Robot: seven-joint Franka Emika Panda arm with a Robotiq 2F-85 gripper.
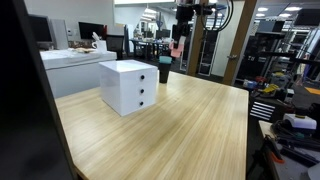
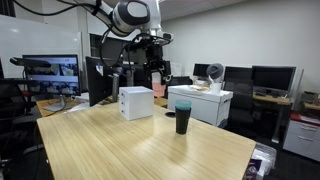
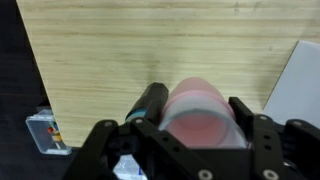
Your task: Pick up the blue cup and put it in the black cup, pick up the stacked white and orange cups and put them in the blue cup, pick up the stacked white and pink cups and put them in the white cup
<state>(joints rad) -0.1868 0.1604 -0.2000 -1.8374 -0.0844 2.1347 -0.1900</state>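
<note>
A cup stack, likely the stacked white and pink cups (image 3: pixel 197 115), is gripped by closed fingers (image 3: pixel 248 120) low in the wrist view, above the worktop (image 3: pixel 120 50). It is held high so it can be dropped into the blue cup (image 2: pixel 182 104), which sits inside the black cup (image 2: pixel 182 122).

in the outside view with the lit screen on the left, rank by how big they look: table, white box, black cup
1. table
2. white box
3. black cup, clearly the smallest even though it stands nearer the camera

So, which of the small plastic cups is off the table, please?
The reddish, pale-rimmed cup, held in the gripper; the black cup with the teal-blue cup inside stands on the table.
</note>
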